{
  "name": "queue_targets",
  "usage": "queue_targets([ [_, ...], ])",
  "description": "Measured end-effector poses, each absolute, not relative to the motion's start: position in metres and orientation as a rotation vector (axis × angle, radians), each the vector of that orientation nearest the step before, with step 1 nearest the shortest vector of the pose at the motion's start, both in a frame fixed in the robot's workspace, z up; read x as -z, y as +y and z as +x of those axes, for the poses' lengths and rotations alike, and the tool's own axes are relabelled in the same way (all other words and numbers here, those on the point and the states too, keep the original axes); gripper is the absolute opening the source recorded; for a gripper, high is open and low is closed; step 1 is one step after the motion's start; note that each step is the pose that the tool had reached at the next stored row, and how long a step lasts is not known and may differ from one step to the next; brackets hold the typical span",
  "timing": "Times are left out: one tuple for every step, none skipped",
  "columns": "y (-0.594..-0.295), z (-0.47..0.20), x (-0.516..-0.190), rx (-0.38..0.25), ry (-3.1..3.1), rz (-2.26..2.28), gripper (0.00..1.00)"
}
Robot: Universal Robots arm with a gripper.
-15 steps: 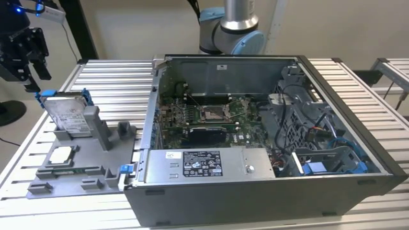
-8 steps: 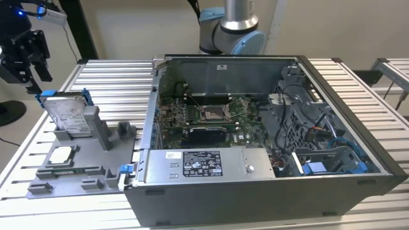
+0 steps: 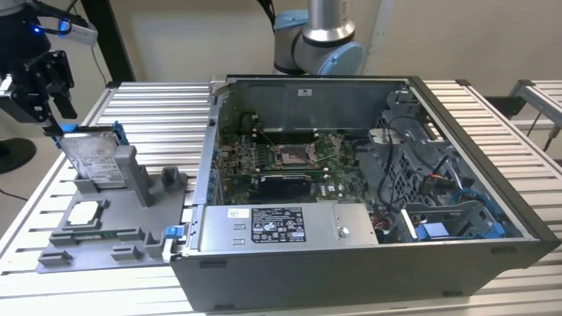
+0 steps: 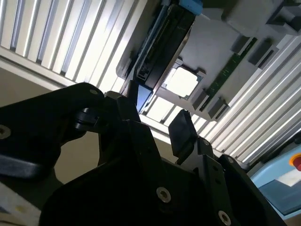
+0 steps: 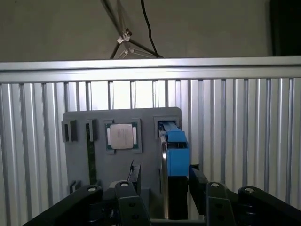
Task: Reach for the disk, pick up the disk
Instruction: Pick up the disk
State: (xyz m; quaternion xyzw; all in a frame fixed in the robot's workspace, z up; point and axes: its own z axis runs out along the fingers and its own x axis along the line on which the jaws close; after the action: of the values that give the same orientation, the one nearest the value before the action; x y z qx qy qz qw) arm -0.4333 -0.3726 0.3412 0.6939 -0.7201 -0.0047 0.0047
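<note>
The disk (image 3: 92, 161), a flat silver-grey metal hard drive with a white printed label and blue plastic rails, stands upright on its edge in a slot of a grey plastic holder (image 3: 105, 227) at the exterior view's left. The holder lies on a table (image 3: 158, 105) of ribbed aluminium slats. Beside it, toward the exterior view's right, sits a large open grey metal computer case (image 3: 351, 263), and the silver and blue arm (image 3: 320, 39) rises behind the case. The black gripper (image 3: 57, 122) hangs over the disk's upper far corner, its claw released. In the first wrist view the gripper (image 5: 164, 178) has its dark fingers (image 5: 196, 181) spread to either side of the disk (image 5: 176, 157), seen edge-on. One finger is just beside the blue rail and the other stands off with a gap; whether either touches cannot be told. A small square white-topped chip (image 5: 122, 136) lies flat in its own pocket of the holder, near the disk.
</note>
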Motion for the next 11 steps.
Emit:
queue_targets([
  [-0.373, -0.433, -0.34, 0.015, -2.255, 2.173, 1.0],
  [-0.373, -0.433, -0.338, 0.015, -2.255, 2.173, 1.0],
  [-0.373, -0.432, -0.337, 0.015, -2.255, 2.173, 1.0],
  [-0.373, -0.432, -0.336, 0.015, -2.255, 2.173, 1.0],
  [-0.373, -0.432, -0.335, 0.015, -2.255, 2.173, 1.0],
  [-0.373, -0.431, -0.333, 0.015, -2.255, 2.173, 1.0],
  [-0.373, -0.431, -0.332, 0.015, -2.255, 2.173, 1.0],
  [-0.373, -0.431, -0.331, 0.015, -2.255, 2.173, 1.0],
  [-0.373, -0.431, -0.33, 0.015, -2.255, 2.173, 1.0],
  [-0.373, -0.431, -0.329, 0.015, -2.255, 2.173, 1.0],
  [-0.373, -0.431, -0.328, 0.015, -2.255, 2.173, 1.0],
])
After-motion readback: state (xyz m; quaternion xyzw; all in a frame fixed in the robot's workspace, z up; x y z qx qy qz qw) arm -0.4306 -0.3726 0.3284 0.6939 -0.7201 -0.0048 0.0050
